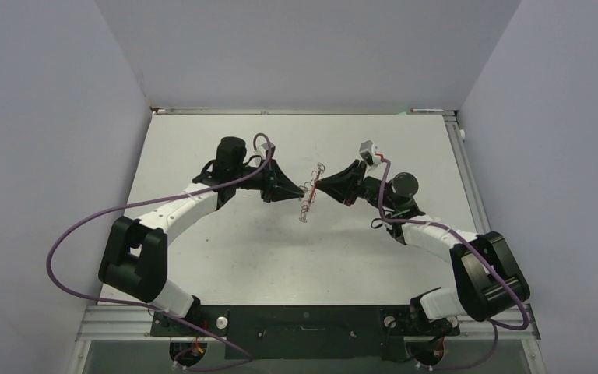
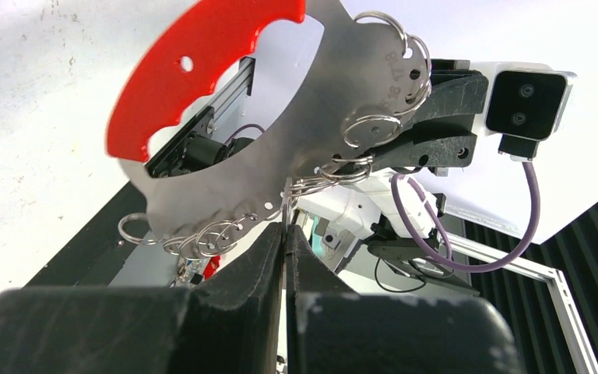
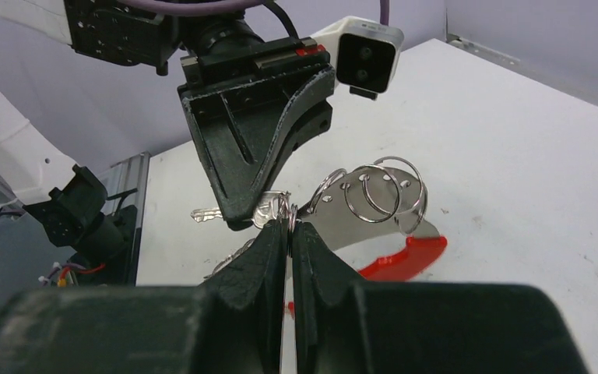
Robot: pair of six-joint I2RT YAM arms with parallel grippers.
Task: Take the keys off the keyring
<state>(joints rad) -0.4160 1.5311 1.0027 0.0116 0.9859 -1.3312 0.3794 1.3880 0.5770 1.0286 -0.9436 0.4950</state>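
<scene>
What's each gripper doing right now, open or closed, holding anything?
Left gripper: closed, pinching a key on the keyring.
Right gripper: closed, pinching the same keyring from the opposite side.

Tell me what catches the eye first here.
The bright red curved piece on the keyring, a silver crescent hung with wire rings, stands out. The left gripper and right gripper meet over the middle of the table, the left pinched shut on a key and the right on the keyring from opposite sides.
</scene>
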